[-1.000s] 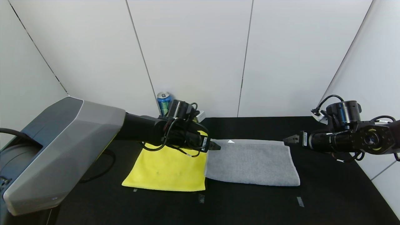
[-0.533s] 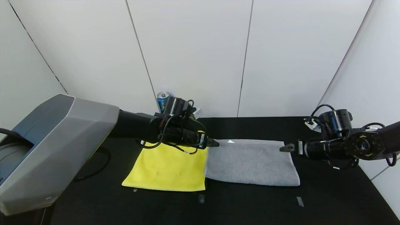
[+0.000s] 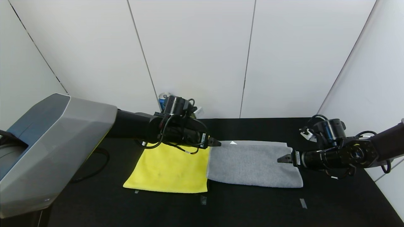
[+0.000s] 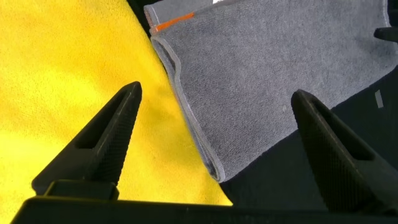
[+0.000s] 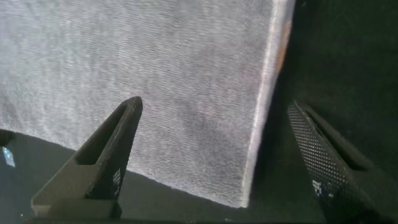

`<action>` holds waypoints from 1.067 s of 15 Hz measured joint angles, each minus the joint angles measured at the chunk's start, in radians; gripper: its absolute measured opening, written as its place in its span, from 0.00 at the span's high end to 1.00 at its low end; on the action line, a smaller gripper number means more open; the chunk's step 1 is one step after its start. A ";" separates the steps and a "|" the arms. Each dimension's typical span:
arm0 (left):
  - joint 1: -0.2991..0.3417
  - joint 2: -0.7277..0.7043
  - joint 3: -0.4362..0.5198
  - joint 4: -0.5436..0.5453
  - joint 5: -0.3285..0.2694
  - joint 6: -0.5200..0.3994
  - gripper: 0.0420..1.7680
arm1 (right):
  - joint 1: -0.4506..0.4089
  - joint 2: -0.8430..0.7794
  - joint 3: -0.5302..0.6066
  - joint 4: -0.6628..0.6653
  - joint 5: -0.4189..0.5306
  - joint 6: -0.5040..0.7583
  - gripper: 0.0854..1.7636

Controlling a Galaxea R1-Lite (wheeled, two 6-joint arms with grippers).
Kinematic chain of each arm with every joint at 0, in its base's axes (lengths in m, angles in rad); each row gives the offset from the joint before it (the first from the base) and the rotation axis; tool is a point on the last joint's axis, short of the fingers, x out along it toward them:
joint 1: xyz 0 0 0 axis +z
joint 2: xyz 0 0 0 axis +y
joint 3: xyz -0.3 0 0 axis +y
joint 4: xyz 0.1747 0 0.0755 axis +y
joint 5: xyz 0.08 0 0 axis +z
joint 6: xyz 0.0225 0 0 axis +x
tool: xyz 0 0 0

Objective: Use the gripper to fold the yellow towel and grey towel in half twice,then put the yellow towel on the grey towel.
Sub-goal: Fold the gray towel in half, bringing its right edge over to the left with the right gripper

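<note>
Here both jaws stand wide, holding nothing. The left gripper (image 3: 216,142) hovers at the grey towel (image 3: 252,164)'s far left corner, the right gripper (image 3: 283,159) apparently just above its right edge; beside it, touching, the yellow towel (image 3: 170,170) lies on the black desk (image 3: 331,201).

Yellow towel (image 3: 170,168) left of grey towel (image 3: 252,165), edges touching, on table (image 3: 334,201).

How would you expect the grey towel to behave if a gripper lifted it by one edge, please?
The grey towel is probably floppy: it lies in soft folded layers, so a lifted edge would likely drape and might unfold. Its terry pile looks grippy, so it should not slip easily. The open right gripper straddles its edge, so a pinch may catch only the top layer.
</note>
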 joint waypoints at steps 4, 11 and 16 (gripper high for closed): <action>0.000 0.000 -0.001 0.000 0.001 0.000 0.04 | 0.017 0.012 0.001 0.001 -0.001 0.000 0.04; 0.002 -0.001 -0.003 0.002 0.001 -0.003 0.04 | 0.023 0.029 0.001 0.000 -0.001 0.000 0.04; 0.003 -0.004 -0.003 0.002 0.001 -0.001 0.03 | 0.027 0.039 0.001 0.000 -0.001 -0.002 0.04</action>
